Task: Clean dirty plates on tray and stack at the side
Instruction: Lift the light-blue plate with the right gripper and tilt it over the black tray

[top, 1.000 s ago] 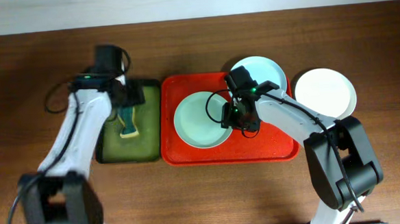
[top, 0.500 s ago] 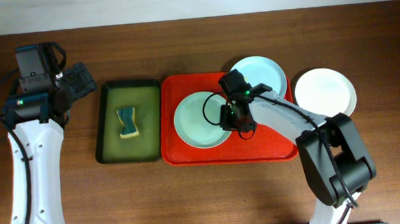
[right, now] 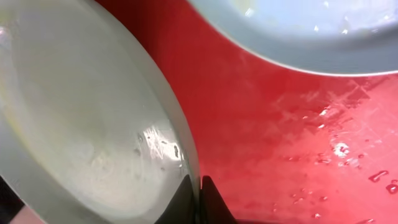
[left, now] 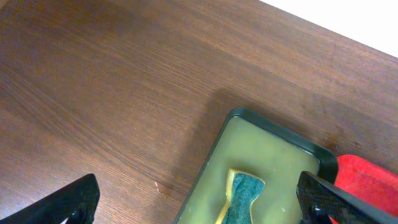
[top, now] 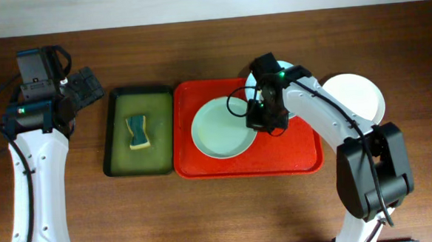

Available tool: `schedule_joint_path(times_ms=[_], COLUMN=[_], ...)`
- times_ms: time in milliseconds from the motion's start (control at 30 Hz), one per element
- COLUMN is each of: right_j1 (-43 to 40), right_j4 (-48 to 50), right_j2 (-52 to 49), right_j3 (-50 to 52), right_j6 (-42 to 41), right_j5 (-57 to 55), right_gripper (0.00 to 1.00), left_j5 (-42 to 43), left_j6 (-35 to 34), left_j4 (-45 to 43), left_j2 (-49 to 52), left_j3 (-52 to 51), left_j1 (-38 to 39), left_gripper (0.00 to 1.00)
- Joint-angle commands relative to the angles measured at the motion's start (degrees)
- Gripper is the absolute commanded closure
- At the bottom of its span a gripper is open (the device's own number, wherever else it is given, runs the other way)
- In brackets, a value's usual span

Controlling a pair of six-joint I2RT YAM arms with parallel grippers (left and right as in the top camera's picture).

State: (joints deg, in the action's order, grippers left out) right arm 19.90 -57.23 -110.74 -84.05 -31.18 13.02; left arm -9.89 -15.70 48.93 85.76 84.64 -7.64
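1. Right gripper [top: 263, 122] is pressed together on the right-hand rim of the mint-green plate [top: 220, 128]. My wrist view shows its fingertips [right: 185, 200] pinching that thin edge.
2. Left gripper [top: 88, 87] stands spread wide and holds nothing. It hangs over bare wood just left of the green basin [top: 107, 141].
3. Surface: I see a brown wood-grain table [top: 206, 218], with a pale strip of wall [top: 195, 0] along its far edge.
4. Red tray [top: 299, 157] lies flat, its long axis running left to right across the table.
5. Mint-green plate is being lifted face up above the tray's left half. It is round, so I note no long axis.
6. Pale blue plate [right: 298, 31] sits at the tray's far right corner, partly under the right arm.
7. White plate [top: 355, 99] rests on the table just right of the tray.
8. Green basin lies just beside the tray's left edge, long axis far to near, and the sponge [top: 137, 132] inside it lies the same way.
9. Water drops fleck the tray floor.
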Motion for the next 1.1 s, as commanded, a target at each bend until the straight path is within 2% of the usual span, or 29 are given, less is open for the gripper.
schedule_joint_path(times_ms=[0,200,400,800,933,1067], right_j1=[0.35,4.11,14.32,39.43,45.40,48.85], right_j4=[-1.11,0.00,8.09,12.83,19.58,30.16], right_j2=[1.75,1.75,1.68,1.64,1.64,1.64], right_j3=[-5.09,-12.07,-12.17,-12.20,-12.20,-12.20], right_j6=[1.14,0.63,-2.60,-1.27,9.11,21.92], right_j5=[1.88,2.21,-13.20,-69.05,-84.24,-92.00], right_gripper=[0.96,0.96,0.96,0.96,0.96,0.96], left_j5=[-0.44,-0.44,-0.44,-0.44,-0.44,-0.44], left_j6=[-0.55,-0.55,-0.55,-0.55,-0.55,-0.55], left_j4=[0.02,0.02,0.02,0.02,0.02,0.02], left_j2=[-0.22,-0.22,-0.22,-0.22,-0.22,-0.22], left_j3=[-0.15,-0.15,-0.15,-0.15,-0.15,-0.15], left_j1=[-0.04,-0.04,-0.04,-0.04,-0.04,-0.04], left_gripper=[0.01,0.01,0.01,0.01,0.01,0.01])
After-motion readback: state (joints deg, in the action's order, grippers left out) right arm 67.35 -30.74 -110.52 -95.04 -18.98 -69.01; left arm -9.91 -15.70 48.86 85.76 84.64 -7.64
